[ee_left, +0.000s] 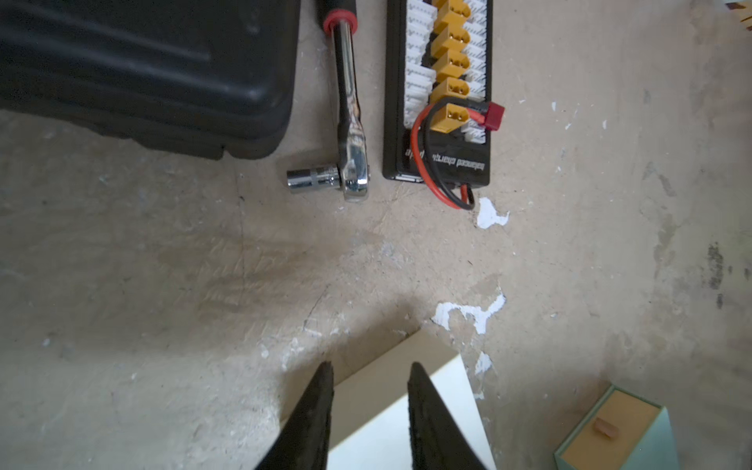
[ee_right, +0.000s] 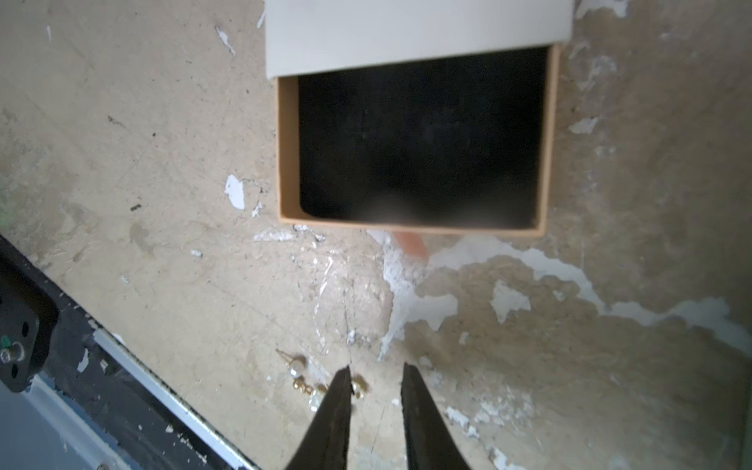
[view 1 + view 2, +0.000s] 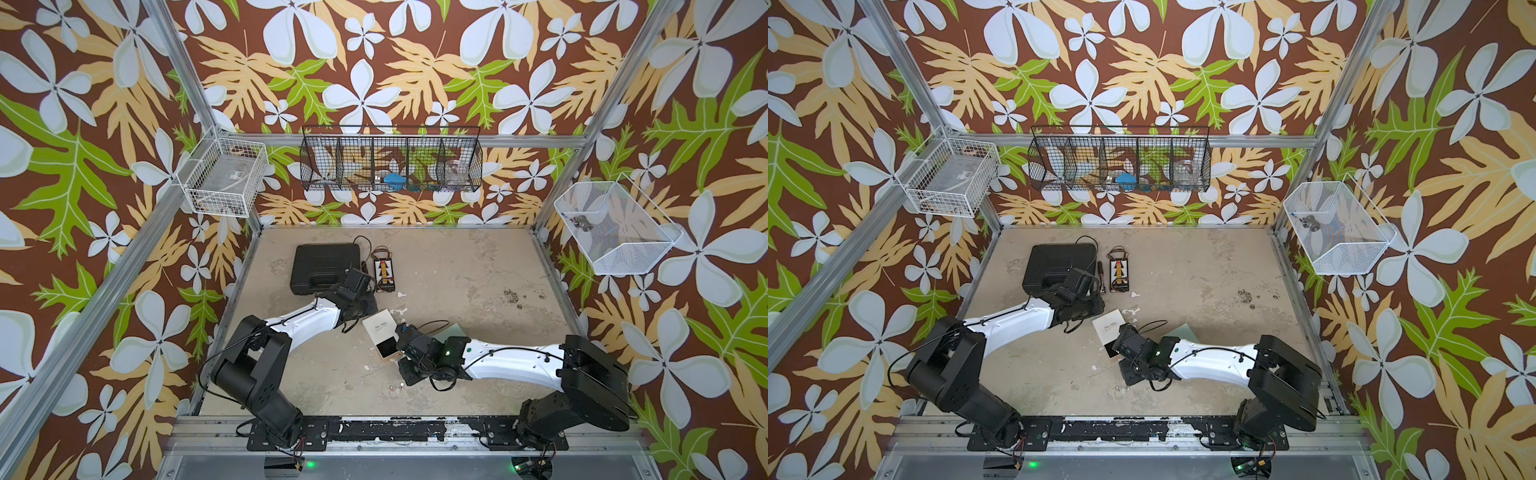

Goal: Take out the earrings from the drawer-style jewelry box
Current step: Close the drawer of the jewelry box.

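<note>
Peeling beige bench (image 2: 162, 203) is carrying the earrings (image 2: 296, 368), lying outside the jewelry box (image 2: 419, 36) and its pulled-out drawer (image 2: 286, 154). I am seeing the right tool (image 2: 376, 372) released beside them. I cannot tell whether the left tool (image 1: 370, 368) is gripping the box corner.

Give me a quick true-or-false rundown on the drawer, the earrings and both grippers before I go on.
1. The drawer is pulled out of the jewelry box. True.
2. The earrings lie inside the drawer. False: they lie on the table beside the right gripper; the visible black lining shows none.
3. The right gripper holds an earring. False: its jaws stand apart with only table between them.
4. The left gripper straddles a corner of the jewelry box. True.
5. A ratchet wrench lies between the black case and the charging board. True.
</note>
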Controlling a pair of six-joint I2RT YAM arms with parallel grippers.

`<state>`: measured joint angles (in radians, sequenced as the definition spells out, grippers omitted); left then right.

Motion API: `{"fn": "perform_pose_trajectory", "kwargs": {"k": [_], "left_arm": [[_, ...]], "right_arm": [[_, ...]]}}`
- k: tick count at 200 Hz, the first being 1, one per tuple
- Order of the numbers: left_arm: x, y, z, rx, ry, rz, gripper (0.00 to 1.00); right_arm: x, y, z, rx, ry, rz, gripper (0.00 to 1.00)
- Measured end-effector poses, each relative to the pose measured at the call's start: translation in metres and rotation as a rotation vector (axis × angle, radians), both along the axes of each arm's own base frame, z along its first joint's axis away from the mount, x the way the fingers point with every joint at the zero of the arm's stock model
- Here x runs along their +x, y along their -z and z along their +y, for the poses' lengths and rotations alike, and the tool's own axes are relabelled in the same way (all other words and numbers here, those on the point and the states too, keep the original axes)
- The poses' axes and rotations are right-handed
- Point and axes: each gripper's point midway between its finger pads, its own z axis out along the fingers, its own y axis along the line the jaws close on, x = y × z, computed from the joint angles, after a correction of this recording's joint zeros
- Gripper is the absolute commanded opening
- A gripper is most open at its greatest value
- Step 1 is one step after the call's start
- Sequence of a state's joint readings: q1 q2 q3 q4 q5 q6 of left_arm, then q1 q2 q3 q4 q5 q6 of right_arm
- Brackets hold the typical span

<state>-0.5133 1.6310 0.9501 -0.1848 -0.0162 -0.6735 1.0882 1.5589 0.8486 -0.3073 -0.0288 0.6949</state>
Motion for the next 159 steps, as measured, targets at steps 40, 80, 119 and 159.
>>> {"fn": "perform_pose_trajectory", "kwargs": {"k": [40, 80, 119, 159], "left_arm": [[0.012, 0.008, -0.006, 0.059, 0.061, 0.007, 0.34], [0.01, 0.023, -0.006, 0.098, 0.107, 0.036, 0.31], [0.002, 0.03, -0.01, 0.078, 0.14, 0.069, 0.3], [-0.002, 0.028, -0.015, 0.048, 0.161, 0.066, 0.3]], "right_arm": [[0.009, 0.006, 0.01, 0.012, -0.008, -0.016, 0.25], [0.019, 0.018, 0.007, -0.008, 0.009, -0.016, 0.25], [0.028, 0.018, 0.015, 0.003, 0.001, -0.031, 0.25], [0.039, 0.018, 0.024, 0.003, -0.011, -0.047, 0.24]]}}
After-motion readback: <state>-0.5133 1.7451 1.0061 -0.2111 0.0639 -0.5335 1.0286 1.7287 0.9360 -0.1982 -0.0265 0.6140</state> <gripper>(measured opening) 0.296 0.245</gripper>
